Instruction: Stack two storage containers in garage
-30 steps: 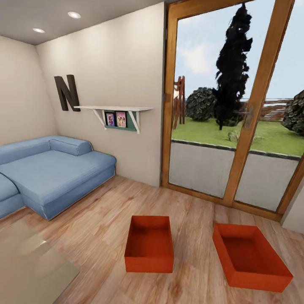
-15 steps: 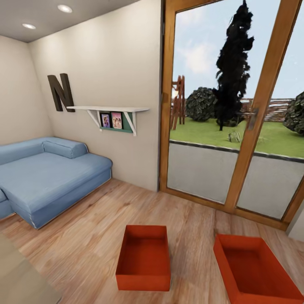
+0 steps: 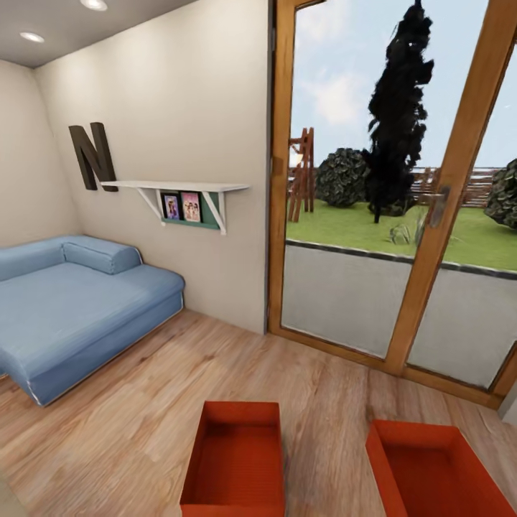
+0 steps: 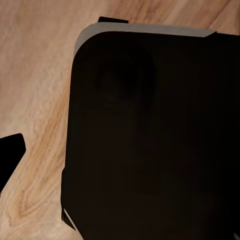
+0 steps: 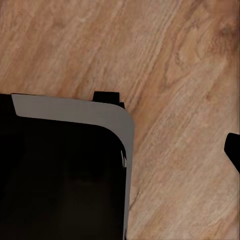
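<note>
Light wood-plank floor (image 3: 143, 424) of the living room lay open between the blue sofa (image 3: 72, 309) and glass doors (image 3: 388, 215). Two storage containers sat apart at the view's lower edge: one (image 3: 235, 467) centred, the other (image 3: 438, 474) toward the right. Neither gripper's jaw state could be told.

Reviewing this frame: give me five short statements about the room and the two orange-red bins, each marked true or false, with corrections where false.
1. Two orange-red open-top plastic bins, the left bin and the right bin, sit on the light wood-plank floor. True.
2. One bin is stacked on the other. False: they sit apart, side by side.
3. A blue sofa stands along the beige wall. True.
4. Both bins hold items. False: the visible insides look empty.
5. A dark letter N hangs above the white wall shelf. True.
</note>
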Available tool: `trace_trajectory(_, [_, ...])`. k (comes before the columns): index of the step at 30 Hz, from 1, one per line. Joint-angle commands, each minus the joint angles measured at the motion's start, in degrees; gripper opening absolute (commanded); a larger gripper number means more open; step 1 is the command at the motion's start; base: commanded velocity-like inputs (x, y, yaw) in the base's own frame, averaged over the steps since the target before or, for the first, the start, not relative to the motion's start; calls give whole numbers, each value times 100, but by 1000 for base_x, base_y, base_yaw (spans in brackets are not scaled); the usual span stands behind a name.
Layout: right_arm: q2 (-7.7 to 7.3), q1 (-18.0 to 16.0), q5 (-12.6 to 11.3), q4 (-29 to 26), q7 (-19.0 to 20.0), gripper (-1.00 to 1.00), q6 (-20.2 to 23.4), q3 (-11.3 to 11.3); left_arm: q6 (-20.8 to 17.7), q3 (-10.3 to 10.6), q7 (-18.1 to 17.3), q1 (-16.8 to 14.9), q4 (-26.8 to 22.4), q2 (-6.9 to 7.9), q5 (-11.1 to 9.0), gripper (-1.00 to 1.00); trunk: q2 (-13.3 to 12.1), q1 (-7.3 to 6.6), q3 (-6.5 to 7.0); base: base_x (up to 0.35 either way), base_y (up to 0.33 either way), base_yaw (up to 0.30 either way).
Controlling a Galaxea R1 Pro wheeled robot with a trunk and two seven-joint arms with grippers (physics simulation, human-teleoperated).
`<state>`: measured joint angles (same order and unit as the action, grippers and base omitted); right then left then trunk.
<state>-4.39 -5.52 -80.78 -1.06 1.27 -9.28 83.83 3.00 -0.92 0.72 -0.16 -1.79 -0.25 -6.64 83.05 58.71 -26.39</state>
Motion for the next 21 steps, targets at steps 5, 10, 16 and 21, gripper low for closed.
trace_trajectory(5, [-2,-2,-55,-8,13,100,-13,43,23,-7,8,-2,-2,-6,-36,100,3,2,-6,75,-6,0])
trace_trajectory(10, [-5,-2,-56,-8,13,100,-14,38,17,-5,8,-2,2,-3,-46,100,3,2,-6,160,-1,0])
trace_trajectory(16, [-5,-2,-75,-8,13,100,-13,37,16,-4,8,-2,-1,-1,-48,100,3,2,-6,309,0,0])
trace_trajectory(21, [-3,-2,-78,-8,13,100,-15,37,24,-4,8,-2,-3,7,-48,100,3,2,-6,103,0,0])
